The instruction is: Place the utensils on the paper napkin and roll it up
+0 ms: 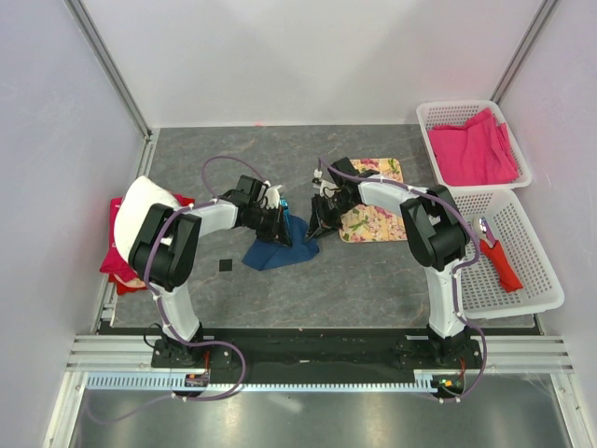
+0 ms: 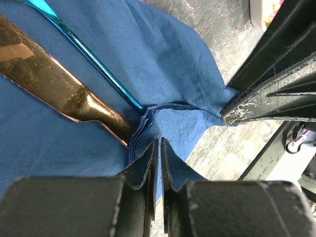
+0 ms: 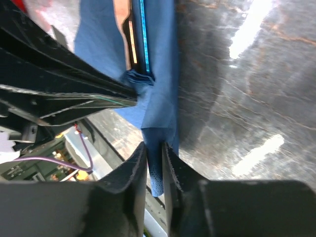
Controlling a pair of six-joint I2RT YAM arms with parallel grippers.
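Where the left gripper [image 2: 159, 150] closes, its jaws stand almost together, pinched on a bunched fold of the napkin [image 2: 163, 64], with only a thin slit between them. The right gripper [image 3: 154, 153] shows a slightly wider gap, yet its jaws are likewise clamped on the napkin, a narrow blue strip of it running down between them. The two grippers meet nearly tip to tip at the same bunch of paper, the right one's fingers touching the fold just beside the left's.

The napkin is dark blue, creased, and drawn into tight pleats at the pinch. Its far part lies loose on the grey table [image 1: 373, 280]. On it a gold knife [image 2: 59, 89] with a serrated edge and a thin blue utensil [image 2: 89, 54] run side by side, their near ends reaching the bunched fold.

From above, the napkin sits near the table's middle, just left of a floral mat [image 1: 378, 219]. Two white baskets stand at the right. The far basket [image 1: 434, 110] holds pink cloth [image 1: 471, 149], and the near basket [image 1: 558, 297] holds utensils rolled in a red napkin [image 1: 504, 266]. Red cloth [image 1: 117, 261] lies at the left edge.
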